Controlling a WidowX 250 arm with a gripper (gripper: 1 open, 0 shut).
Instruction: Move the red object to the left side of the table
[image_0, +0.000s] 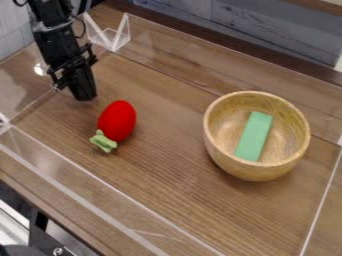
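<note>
Over the desk's (201, 185) left side, the claw (90, 97) points downward, clenched; the bowl (287, 155) holds a green block (254, 136).

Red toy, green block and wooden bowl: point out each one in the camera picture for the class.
Red toy (119, 120): camera view, on the middle of its red body.
Green block (254, 137): camera view, on its top face.
Wooden bowl (301, 133): camera view, on its right rim.

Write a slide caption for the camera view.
Red toy beside a wooden bowl holding a green block.
</note>
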